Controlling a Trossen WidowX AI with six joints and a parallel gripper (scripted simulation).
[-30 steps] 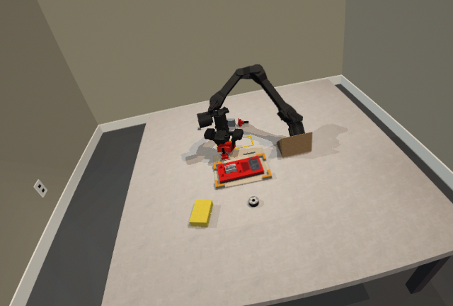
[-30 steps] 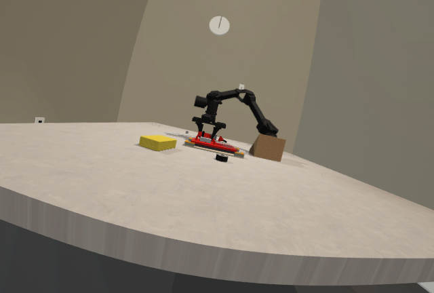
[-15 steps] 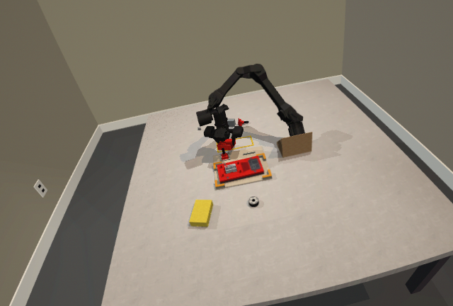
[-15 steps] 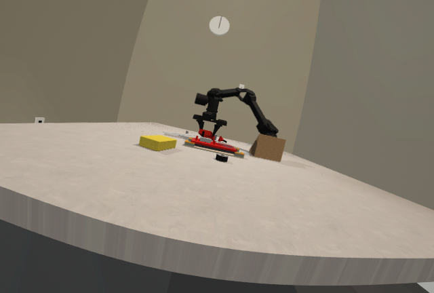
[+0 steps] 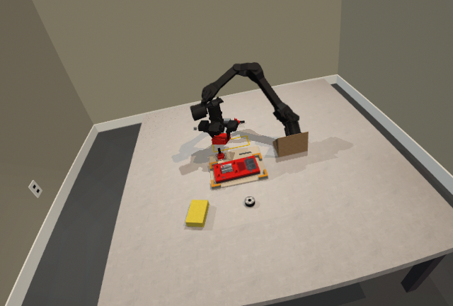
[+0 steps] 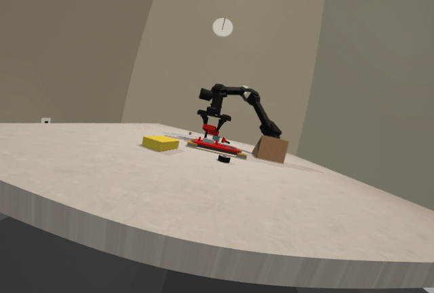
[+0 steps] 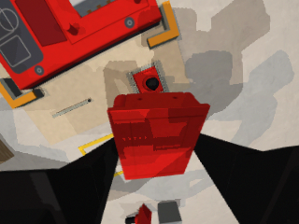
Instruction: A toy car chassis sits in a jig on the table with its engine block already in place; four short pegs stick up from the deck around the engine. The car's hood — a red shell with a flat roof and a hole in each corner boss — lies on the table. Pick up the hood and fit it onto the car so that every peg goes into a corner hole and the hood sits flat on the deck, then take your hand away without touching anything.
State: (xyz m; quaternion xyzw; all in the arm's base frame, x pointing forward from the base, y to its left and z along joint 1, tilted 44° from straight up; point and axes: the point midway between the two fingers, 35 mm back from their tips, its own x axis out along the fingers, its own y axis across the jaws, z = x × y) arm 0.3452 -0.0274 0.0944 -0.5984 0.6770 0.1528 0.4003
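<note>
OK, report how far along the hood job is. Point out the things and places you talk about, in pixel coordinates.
Done: the engine block [image 5: 226, 168] sits on the chassis [image 5: 239, 177] [image 6: 228, 148] in its jig. In hand: the end effector [image 5: 221, 137] [image 6: 211, 134] [image 7: 155, 137] grips the hood [image 5: 219, 139] [image 6: 210, 129] [image 7: 156, 145], raised off the table. Left: align it over the pegs, seat it, release, withdraw.
</note>
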